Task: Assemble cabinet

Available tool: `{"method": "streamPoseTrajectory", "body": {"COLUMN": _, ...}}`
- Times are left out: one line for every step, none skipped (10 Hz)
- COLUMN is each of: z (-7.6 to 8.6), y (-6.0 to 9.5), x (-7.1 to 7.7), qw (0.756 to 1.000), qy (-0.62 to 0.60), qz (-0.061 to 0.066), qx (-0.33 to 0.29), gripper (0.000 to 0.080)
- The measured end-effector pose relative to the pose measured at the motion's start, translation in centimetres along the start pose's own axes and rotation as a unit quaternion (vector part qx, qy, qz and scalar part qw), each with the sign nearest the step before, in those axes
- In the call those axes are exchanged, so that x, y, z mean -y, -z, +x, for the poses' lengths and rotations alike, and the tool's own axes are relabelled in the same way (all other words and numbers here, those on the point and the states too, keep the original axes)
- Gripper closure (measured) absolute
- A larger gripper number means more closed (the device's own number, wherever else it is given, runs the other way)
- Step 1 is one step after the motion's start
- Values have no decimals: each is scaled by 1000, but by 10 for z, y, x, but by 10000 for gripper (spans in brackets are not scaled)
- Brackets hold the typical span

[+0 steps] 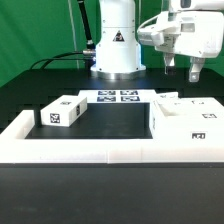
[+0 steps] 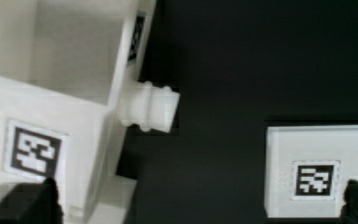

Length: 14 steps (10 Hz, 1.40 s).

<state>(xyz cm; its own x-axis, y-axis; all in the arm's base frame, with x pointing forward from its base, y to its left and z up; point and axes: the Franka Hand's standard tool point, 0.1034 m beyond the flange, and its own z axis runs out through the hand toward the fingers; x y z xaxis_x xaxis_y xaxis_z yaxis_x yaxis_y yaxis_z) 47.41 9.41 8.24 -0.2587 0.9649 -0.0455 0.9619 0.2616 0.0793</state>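
A small white box part (image 1: 62,112) with a black-and-white tag lies at the exterior view's left. A larger white cabinet body (image 1: 185,125) with tags sits at the exterior view's right. My gripper (image 1: 182,72) hangs open and empty above that body, well clear of it. In the wrist view my gripper (image 2: 190,205) has its dark fingertips (image 2: 25,202) wide apart. Between and below them are a white tagged part with a round peg (image 2: 151,105) and another white tagged part (image 2: 318,165), with dark table between.
A long low white L-shaped rail (image 1: 100,150) runs along the front and up the left side. The marker board (image 1: 118,97) lies at the back by the robot base (image 1: 116,50). A green wall stands behind.
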Motion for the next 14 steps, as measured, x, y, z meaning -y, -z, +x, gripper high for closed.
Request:
{"method": "streamPoseTrajectory", "body": {"z": -2, "y": 0, "x": -1, "qw": 1000, "qy": -3, "qz": 1, "qx": 1, "gripper": 2}}
{"method": "streamPoseTrajectory", "body": {"z": -2, "y": 0, "x": -1, "qw": 1000, "qy": -3, "qz": 1, "qx": 1, "gripper": 2}}
{"method": "streamPoseTrajectory", "body": {"z": -3, "y": -1, "x": 3, "qw": 1000, "qy": -10, "qz": 9, "qx": 2, "gripper": 2}}
{"method": "streamPoseTrajectory", "body": {"z": -3, "y": -3, "x": 9, "qw": 1000, "qy": -19, "qz": 21, "qx": 4, "gripper": 2}}
{"method": "streamPoseTrajectory", "body": {"z": 3, "y": -8, "x": 21, "qw": 1000, "qy": -20, "qz": 20, "qx": 0, "gripper": 2}}
{"method": "streamPoseTrajectory", "body": {"z": 10, "y": -14, "x": 36, "qw": 999, "qy": -17, "qz": 28, "qx": -4, "gripper": 2}}
{"method": "streamPoseTrajectory", "body": {"z": 15, "y": -19, "x": 46, "qw": 999, "qy": -12, "qz": 31, "qx": -8, "gripper": 2}}
{"method": "streamPoseTrajectory", "body": {"z": 19, "y": -24, "x": 55, "qw": 999, "qy": -8, "qz": 31, "qx": -13, "gripper": 2}}
{"method": "streamPoseTrajectory", "body": {"z": 21, "y": -28, "x": 63, "qw": 999, "qy": -7, "qz": 33, "qx": -16, "gripper": 2}}
{"method": "streamPoseTrajectory", "body": {"z": 20, "y": -28, "x": 63, "qw": 999, "qy": -9, "qz": 35, "qx": -15, "gripper": 2}}
{"method": "streamPoseTrajectory", "body": {"z": 20, "y": -28, "x": 63, "qw": 999, "qy": -9, "qz": 34, "qx": -15, "gripper": 2}}
{"method": "streamPoseTrajectory", "body": {"z": 20, "y": -28, "x": 63, "qw": 999, "qy": -10, "qz": 35, "qx": -15, "gripper": 2}}
{"method": "streamPoseTrajectory", "body": {"z": 22, "y": -30, "x": 67, "qw": 999, "qy": -10, "qz": 35, "qx": -17, "gripper": 2}}
{"method": "streamPoseTrajectory", "body": {"z": 28, "y": -36, "x": 79, "qw": 999, "qy": -9, "qz": 38, "qx": -24, "gripper": 2}}
